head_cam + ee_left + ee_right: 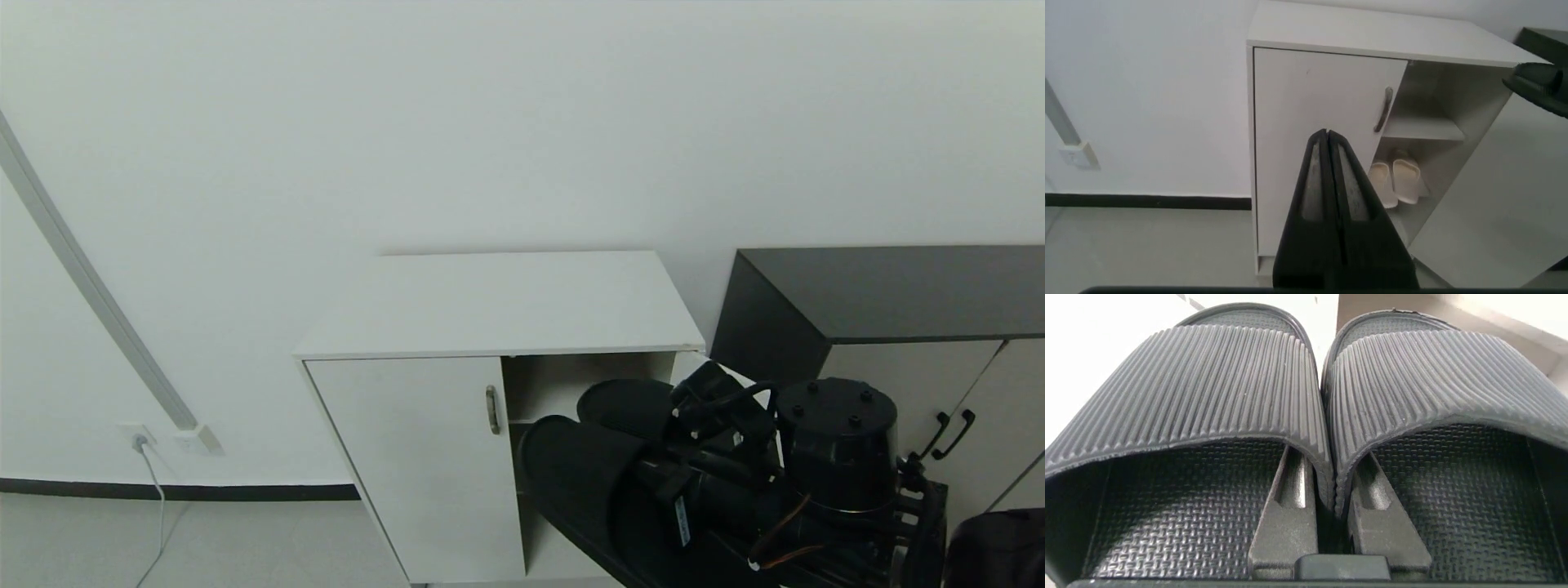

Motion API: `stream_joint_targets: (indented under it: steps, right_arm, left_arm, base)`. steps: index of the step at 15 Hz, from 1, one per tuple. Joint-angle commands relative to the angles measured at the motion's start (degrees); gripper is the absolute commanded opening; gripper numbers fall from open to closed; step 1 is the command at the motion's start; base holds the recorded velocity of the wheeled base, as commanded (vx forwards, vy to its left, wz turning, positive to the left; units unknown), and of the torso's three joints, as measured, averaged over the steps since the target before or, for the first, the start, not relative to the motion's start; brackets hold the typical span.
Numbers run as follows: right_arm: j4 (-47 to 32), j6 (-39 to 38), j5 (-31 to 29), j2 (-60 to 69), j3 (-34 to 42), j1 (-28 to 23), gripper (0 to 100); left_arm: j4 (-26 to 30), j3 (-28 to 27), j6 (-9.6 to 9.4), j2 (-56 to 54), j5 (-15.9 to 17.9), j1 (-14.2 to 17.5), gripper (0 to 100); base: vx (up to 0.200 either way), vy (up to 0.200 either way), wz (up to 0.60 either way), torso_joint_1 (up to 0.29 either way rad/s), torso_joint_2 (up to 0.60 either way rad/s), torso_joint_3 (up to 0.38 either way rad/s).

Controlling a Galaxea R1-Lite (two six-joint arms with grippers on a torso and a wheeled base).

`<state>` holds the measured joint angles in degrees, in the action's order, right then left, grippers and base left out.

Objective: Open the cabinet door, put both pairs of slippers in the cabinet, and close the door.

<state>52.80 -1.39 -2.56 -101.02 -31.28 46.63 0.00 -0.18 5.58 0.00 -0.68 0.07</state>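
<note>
Black slippers, inner sides pinched between right fingers, point toes-first toward cabinet; left fingers closed.

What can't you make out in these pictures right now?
1. Head view: the black slippers hide the cabinet's lower inside.
2. Left wrist view: the shut left pincer covers the closed door's lower middle; the picture's edge cuts off the open door.
3. Right wrist view: the black slippers block most of what's ahead, and their straps cover the right pincer's tips.
</note>
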Motion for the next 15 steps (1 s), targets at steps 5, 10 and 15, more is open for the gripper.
stream_joint_targets:
  steps: [5,10,15]
  right_arm:
    - [0.0,0.0,0.0,-0.2,0.0,0.0,0]
    - [-0.1,0.0,0.0,-0.3,0.1,0.1,0]
    - [0.0,0.0,0.0,-0.5,0.2,0.3,0]
  left_arm:
    - [0.0,0.0,0.04,0.1,0.0,0.0,0]
    - [0.0,0.0,0.04,0.0,0.0,0.0,0]
    - [0.0,0.0,0.13,0.0,-0.1,0.0,0]
  base:
    - [0.0,0.0,0.0,-0.219,0.52,0.297]
    - [0.0,0.0,0.0,-0.217,0.54,0.32]
    - [0.0,0.0,0.0,-0.188,0.51,0.321]
